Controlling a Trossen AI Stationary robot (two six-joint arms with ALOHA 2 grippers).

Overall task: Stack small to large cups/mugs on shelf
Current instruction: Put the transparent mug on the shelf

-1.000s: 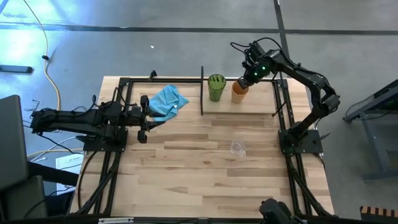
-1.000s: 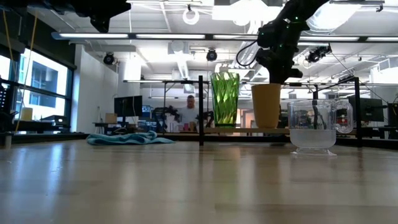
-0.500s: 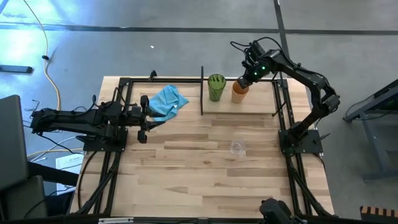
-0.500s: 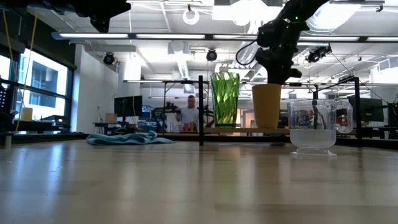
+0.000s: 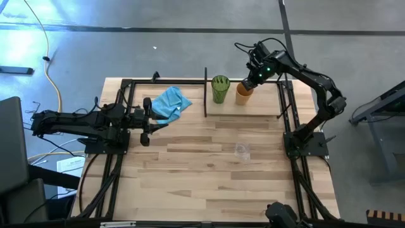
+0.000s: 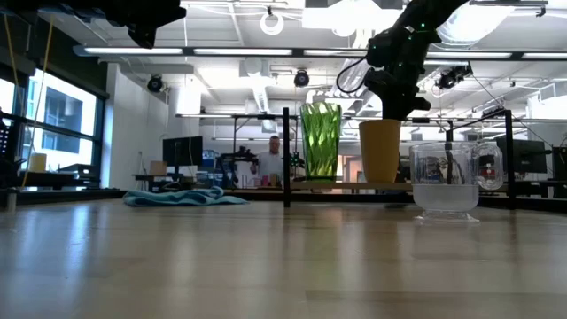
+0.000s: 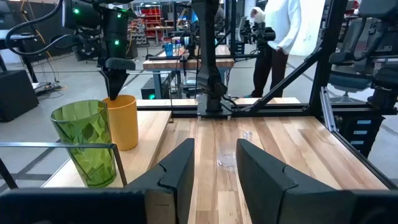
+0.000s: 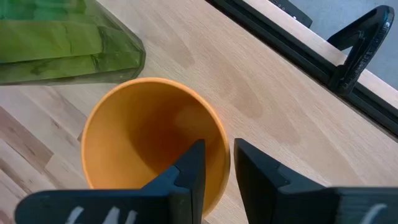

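Observation:
The green tumbler (image 5: 219, 88) and the orange cup (image 5: 243, 93) stand upright on their bases, side by side, on the shelf (image 5: 266, 102) at the far edge, right of its upright divider. The tiny clear glass (image 5: 242, 150) stands on the tabletop, nearer the front. My right gripper (image 8: 219, 158) is open and points steeply down over the orange cup (image 8: 143, 130). One finger is inside the cup's wall and the other outside it. My left gripper (image 7: 214, 168) waits open and level at the table's left, beside the blue cloth. My right gripper's fingers stand on either side of the orange cup's rim (image 8: 222, 146), on its side away from the tumbler, coming from above. A gap shows between the fingers. I cannot tell whether either finger touches the wall. The cup stands upright on the shelf.
A crumpled blue cloth (image 5: 169, 103) lies left of the divider (image 5: 205, 92). Black frame rails run along the table's left and right sides. A person stands in the room beyond the far edge (image 6: 273, 159). The wide wooden tabletop (image 5: 190, 171) lies in front of the shelf.

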